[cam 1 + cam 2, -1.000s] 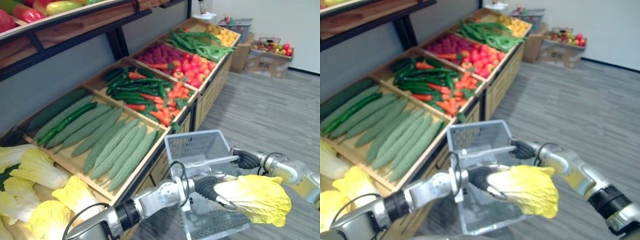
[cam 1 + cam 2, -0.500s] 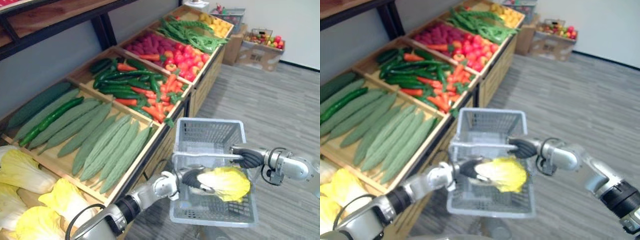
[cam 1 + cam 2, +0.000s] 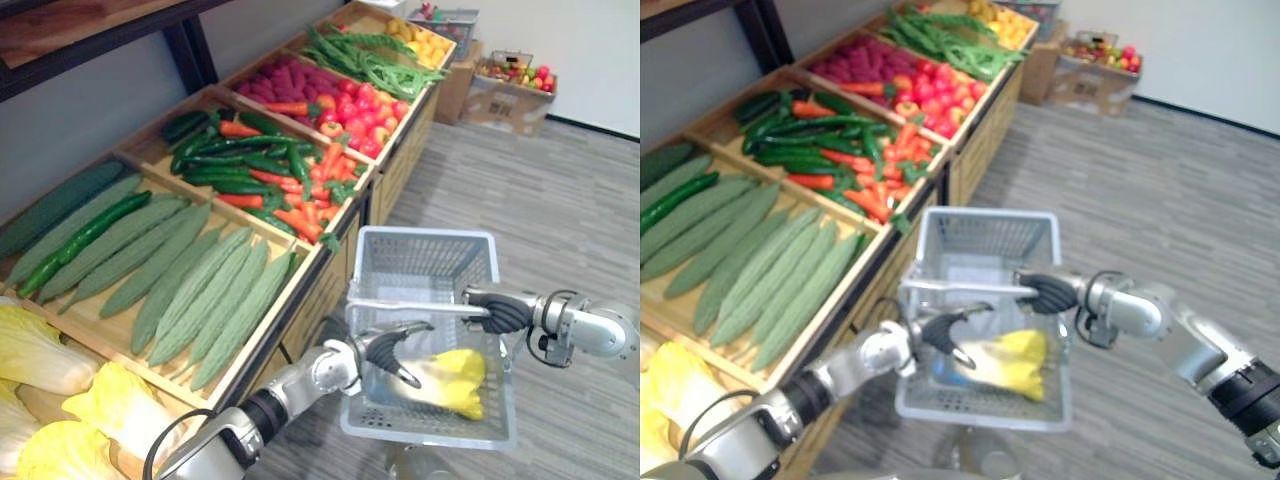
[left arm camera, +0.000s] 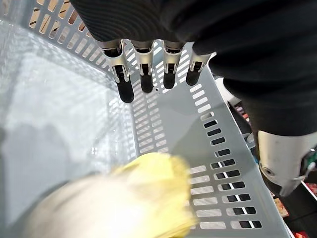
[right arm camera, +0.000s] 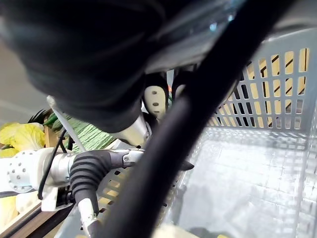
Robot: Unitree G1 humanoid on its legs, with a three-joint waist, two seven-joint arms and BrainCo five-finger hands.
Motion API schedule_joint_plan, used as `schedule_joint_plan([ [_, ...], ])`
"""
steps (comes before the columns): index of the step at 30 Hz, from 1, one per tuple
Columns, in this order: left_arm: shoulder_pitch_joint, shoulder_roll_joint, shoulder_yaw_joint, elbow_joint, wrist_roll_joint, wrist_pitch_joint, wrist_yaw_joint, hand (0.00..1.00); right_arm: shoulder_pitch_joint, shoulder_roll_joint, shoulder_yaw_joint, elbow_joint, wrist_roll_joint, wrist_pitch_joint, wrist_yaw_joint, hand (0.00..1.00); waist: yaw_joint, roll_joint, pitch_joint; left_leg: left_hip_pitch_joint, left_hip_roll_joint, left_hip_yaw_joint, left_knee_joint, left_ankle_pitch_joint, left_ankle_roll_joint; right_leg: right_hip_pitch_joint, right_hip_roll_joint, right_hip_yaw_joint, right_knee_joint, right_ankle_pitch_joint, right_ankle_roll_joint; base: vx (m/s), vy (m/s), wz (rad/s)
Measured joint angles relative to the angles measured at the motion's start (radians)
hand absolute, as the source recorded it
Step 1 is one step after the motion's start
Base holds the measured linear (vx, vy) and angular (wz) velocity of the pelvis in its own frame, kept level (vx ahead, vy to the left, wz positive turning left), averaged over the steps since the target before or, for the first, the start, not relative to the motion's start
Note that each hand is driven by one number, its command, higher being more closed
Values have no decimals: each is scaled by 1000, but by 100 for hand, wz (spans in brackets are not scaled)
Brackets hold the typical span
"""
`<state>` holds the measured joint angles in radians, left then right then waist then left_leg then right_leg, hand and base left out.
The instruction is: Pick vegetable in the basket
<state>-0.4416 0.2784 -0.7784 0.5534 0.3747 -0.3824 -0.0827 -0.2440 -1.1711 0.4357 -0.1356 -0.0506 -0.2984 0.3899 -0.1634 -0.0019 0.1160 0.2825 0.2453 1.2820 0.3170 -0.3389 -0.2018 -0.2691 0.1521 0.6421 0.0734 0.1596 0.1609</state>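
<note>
Now the left hand [image 3: 393, 352] hangs inside the basket [image 3: 428, 236] with its fingers [image 4: 124, 89] straight and spread, holding nothing. Just beyond them the cabbage [image 3: 452, 378] lies low in the basket, near the wall on the robot's right and free of the fingers. The right hand [image 3: 497, 311] is curled round the handle [image 3: 410, 308] and carries the basket in front of the stand [image 3: 250, 215].

I judge that this is the release step, and that it is nearly finished, because the vegetable is already inside. The next move probably calls for lifting the left hand up and back. It should pass clear of the handle, which crosses just above the wrist, while the right hand keeps the basket level. After that the hand can go to the stand for another piece, if more are wanted.

Half a second ago the left hand was clamped on the cabbage, level with the handle; now the hand has opened and the cabbage has gone down. One second ago the cabbage was held high, in front of the basket and not yet over it.
</note>
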Motion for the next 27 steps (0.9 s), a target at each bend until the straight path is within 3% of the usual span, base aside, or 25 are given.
schedule_joint_plan([
  [8, -27, -12, -4, 4, -3, 1, -1, 0, 102, 18, -80, -7, 22, 0, 8, 100, 5, 0, 0, -5, 0, -16, 0, 0, 0, 3, -13, -19, 0, 0, 0, -2, 0, 8],
  [11, -27, -8, -1, -66, -19, 2, 0, 0, 204, 99, -184, 0, 9, -1, 5, 100, 5, -3, 2, -18, 1, -48, 0, 2, 4, 5, -28, -44, 0, 0, 0, -12, 0, 29],
  [14, -22, -9, 1, -194, -97, 3, 2, 0, 287, 230, -265, 78, -30, -1, -11, 100, 16, -7, 10, -35, 1, -95, -2, 7, 12, 13, -51, -84, 0, -1, -1, -26, -2, 45],
  [19, 74, 9, 32, -467, -294, 10, 12, 0, 396, 486, -497, 254, -143, 17, -121, 100, 45, -10, 12, -88, 4, -209, -2, 15, 26, 18, -105, -184, -1, -7, -7, -26, -8, 60],
  [22, 136, 9, 88, -623, -371, 8, 25, 0, 431, 628, -615, 377, -221, 66, -189, 100, 68, -10, 12, -114, 7, -288, -2, 24, 40, 39, -136, -255, -8, -10, -12, -34, -15, 74],
  [27, 236, 12, 189, -772, -481, -3, 37, 0, 472, 761, -751, 539, -267, 134, -278, 100, 106, -9, 9, -169, -6, -417, -3, 38, 64, 67, -194, -368, -23, -11, -13, -43, 1, 75],
])
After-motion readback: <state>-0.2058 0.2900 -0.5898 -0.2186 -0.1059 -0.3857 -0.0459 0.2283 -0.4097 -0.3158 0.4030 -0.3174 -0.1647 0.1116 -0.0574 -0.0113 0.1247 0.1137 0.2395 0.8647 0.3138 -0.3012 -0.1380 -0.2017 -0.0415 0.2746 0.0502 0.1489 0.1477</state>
